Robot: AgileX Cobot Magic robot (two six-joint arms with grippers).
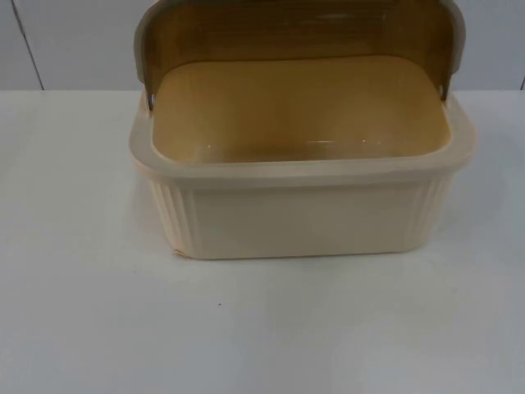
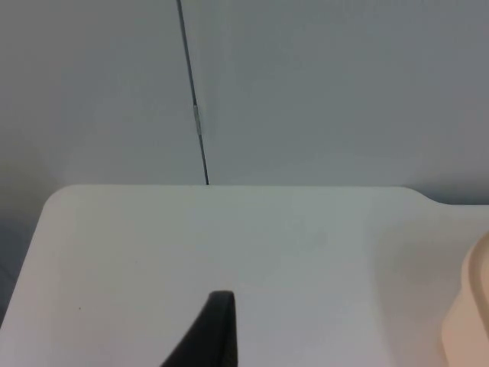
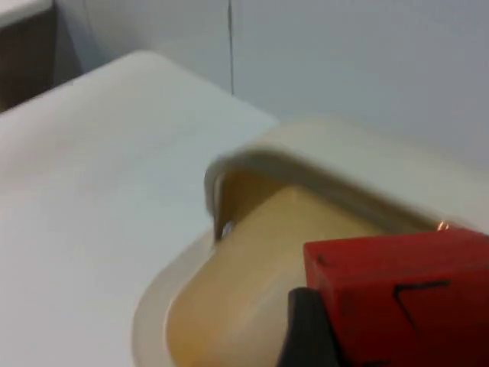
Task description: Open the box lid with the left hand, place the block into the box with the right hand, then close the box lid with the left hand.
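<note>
Top view: a cream box [image 1: 303, 205] sits on the white table [image 1: 82, 312], its brown lid [image 1: 299, 33] raised. Left wrist view: the left gripper [image 2: 210, 336] hovers beside the box; grip state unclear. Right wrist view: the right gripper [image 3: 313, 329] clasps a red block [image 3: 405, 294] above the open box.

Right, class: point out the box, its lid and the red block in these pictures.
box [image 1: 312, 222]: top view, on its ribbed front wall.
lid [image 1: 295, 37]: top view, on the raised lid's brown inner face.
red block [image 3: 405, 294]: right wrist view, on its near red face, over the open box.
</note>
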